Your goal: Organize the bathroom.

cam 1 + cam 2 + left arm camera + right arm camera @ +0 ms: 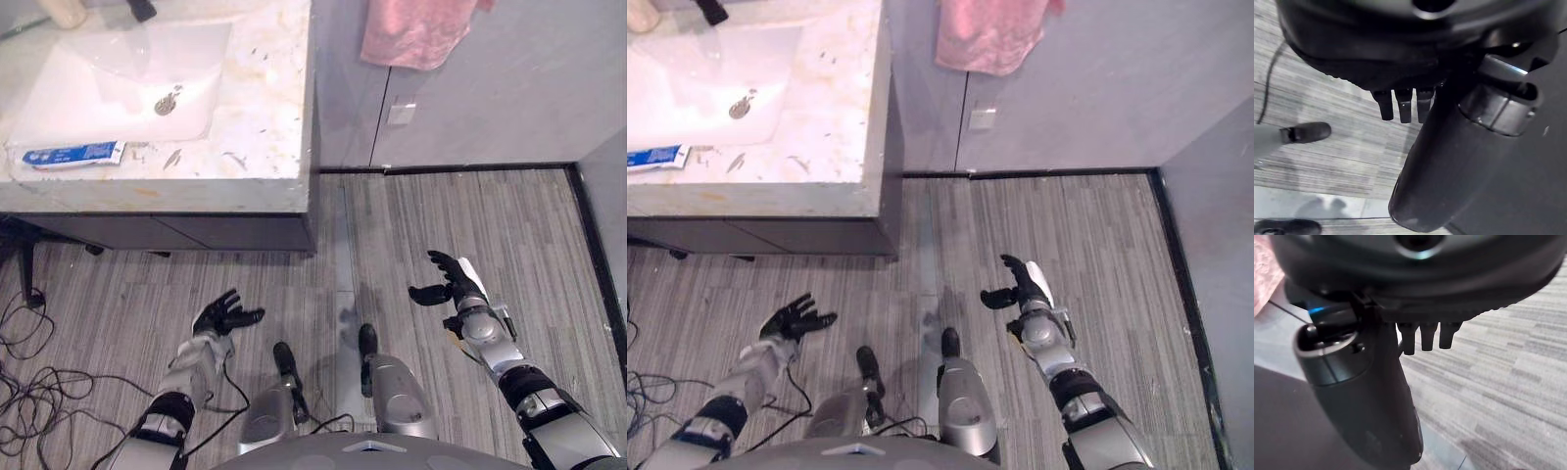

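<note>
A blue and white toothpaste tube point(73, 155) lies flat on the marble counter point(257, 117), by the front left corner of the white sink basin point(118, 83). A pink towel point(416, 31) hangs on the grey wall to the right of the counter. My left hand point(223, 315) hovers low over the wood floor in front of the cabinet, fingers relaxed, holding nothing. My right hand point(453, 284) is raised over the floor at the right, fingers loosely spread and empty. Each wrist view shows the hand's own fingertips point(1400, 105) and fingertips point(1422, 338) straight, with floor beyond.
A dark faucet point(140, 9) and a cream bottle point(67, 10) stand at the back of the sink. The dark cabinet point(176, 233) sits under the counter. A white wall plate point(401, 114) is below the towel. A grey wall point(605, 206) closes the right side.
</note>
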Robot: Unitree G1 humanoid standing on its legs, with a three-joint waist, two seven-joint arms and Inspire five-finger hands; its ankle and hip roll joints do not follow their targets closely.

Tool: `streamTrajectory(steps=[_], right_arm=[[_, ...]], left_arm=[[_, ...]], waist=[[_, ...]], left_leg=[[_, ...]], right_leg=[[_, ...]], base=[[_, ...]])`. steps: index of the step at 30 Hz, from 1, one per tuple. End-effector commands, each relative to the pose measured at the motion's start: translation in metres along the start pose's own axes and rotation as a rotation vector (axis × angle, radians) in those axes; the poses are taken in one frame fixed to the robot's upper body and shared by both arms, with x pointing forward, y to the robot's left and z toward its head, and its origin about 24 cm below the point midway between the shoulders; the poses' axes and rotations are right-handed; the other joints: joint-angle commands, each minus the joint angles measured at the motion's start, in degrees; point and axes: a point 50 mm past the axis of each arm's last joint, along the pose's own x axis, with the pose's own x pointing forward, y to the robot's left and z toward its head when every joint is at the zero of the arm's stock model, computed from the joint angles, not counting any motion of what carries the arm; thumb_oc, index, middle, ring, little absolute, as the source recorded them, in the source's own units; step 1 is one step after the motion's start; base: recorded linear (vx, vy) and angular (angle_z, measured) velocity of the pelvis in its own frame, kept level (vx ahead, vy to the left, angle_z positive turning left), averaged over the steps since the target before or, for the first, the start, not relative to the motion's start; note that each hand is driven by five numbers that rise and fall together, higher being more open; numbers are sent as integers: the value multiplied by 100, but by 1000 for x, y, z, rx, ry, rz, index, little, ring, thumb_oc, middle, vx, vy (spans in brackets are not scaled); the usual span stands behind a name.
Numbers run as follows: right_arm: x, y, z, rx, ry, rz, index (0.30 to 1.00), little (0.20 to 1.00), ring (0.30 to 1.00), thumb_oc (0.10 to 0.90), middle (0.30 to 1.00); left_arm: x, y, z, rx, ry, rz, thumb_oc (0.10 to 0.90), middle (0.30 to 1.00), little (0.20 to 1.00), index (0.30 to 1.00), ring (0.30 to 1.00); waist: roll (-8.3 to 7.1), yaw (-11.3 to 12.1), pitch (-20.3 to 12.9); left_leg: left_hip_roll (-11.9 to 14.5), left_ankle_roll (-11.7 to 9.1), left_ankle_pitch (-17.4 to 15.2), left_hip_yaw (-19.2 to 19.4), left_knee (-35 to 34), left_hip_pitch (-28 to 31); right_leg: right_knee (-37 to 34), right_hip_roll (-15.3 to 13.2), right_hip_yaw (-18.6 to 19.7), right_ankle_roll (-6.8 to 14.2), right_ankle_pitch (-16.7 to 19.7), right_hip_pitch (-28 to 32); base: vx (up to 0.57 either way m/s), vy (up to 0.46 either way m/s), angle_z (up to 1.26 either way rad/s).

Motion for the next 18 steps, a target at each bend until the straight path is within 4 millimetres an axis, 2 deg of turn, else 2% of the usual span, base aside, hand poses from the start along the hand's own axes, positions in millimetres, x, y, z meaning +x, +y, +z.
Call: streamTrajectory(steps=[1,3,4,6,8,9,10,11,12,13,14,15,16,17,18], right_arm=[[-10,2,-32,-2,95,20,900,900,900,800,900],[-11,7,-36,11,117,52,900,900,900,800,900],[-10,10,-37,10,132,68,900,900,900,800,900],[-10,13,-39,35,155,65,900,900,900,800,900],[-10,13,-39,35,155,65,900,900,900,800,900],[-11,16,-41,55,170,51,900,900,900,800,900],[-10,16,-38,99,170,21,900,900,900,800,900],[-9,15,-36,98,163,17,900,900,900,800,900],[-10,15,-36,99,163,16,900,900,900,800,900],[-13,15,-39,105,145,31,900,900,900,800,900],[-13,15,-39,99,140,37,900,900,900,800,900],[-13,18,-37,79,124,61,900,900,900,800,900],[-13,20,-33,69,112,82,900,900,900,800,900],[-14,21,-32,72,108,91,900,900,900,800,900],[-13,22,-31,75,101,95,900,900,900,800,900]], left_arm=[[-13,61,-5,-10,-12,226,800,900,900,900,900],[-18,67,-20,-5,35,251,800,900,900,900,900],[-21,70,-29,1,79,274,800,900,900,900,900],[-22,71,-40,25,149,290,800,900,900,900,900],[-22,71,-40,25,149,290,800,900,900,900,900],[-25,75,-51,69,205,300,800,900,900,900,900],[-24,72,-55,106,261,306,800,900,900,900,900],[-24,72,-57,118,285,308,800,900,900,900,900],[-24,73,-58,120,290,307,800,900,900,900,900],[-30,82,-66,121,324,325,800,900,900,900,900],[-31,83,-67,123,330,330,800,900,900,900,900],[-35,90,-70,112,340,354,800,900,900,900,900],[-39,96,-72,90,340,386,800,900,900,900,900],[-42,102,-72,77,335,414,800,900,900,900,900],[-43,105,-70,59,322,434,800,900,900,900,900]], waist=[[-117,236,-253],[-181,365,-287],[-194,437,-305],[-135,448,-342],[-135,448,-342],[-69,408,-335],[-43,337,-268],[-49,312,-228],[-57,317,-223],[-62,377,-128],[-59,394,-132],[-19,440,-98],[60,462,-102],[101,456,-112],[79,484,-128]], left_leg=[[28,102,-1193,-34,2068,-161],[-4,67,-995,-512,2887,-470],[27,72,-948,-678,2900,-543],[241,70,-946,-667,2180,-311],[241,70,-946,-667,2180,-311],[330,59,-954,-763,1680,-144],[284,128,-1188,-573,1718,-141],[234,150,-1303,-437,1784,-142],[200,158,-1333,-432,1797,-148],[-31,208,-1556,-261,1755,-56],[-42,213,-1557,-213,1717,-38],[-28,261,-1612,-36,1703,17],[52,302,-1506,263,1551,97],[26,281,-1500,331,1406,208],[-36,290,-1471,327,1331,222]], right_leg=[[209,-155,-114,224,-494,48],[258,-113,0,71,-597,213],[296,-122,48,43,-640,281],[346,-174,116,119,-678,287],[346,-174,116,119,-678,287],[449,-263,255,225,-702,204],[670,-617,340,444,-599,1],[675,-845,305,570,-449,-74],[625,-910,302,597,-355,-79],[159,-1497,97,730,484,-77],[109,-1551,43,739,542,-79],[418,-1509,-141,685,404,-153],[873,-1176,-426,613,-164,-198],[1307,-875,-642,573,-678,-158],[1390,-735,-733,544,-723,-169]], base=[[121,5,11],[150,85,12],[110,232,8],[80,274,-28],[17,192,-17],[-69,603,-1],[-84,767,-1],[-87,518,8],[-33,439,14],[-21,313,19],[-44,391,3],[-76,240,-28],[-60,265,-112],[-67,182,-132],[-86,37,-120]])
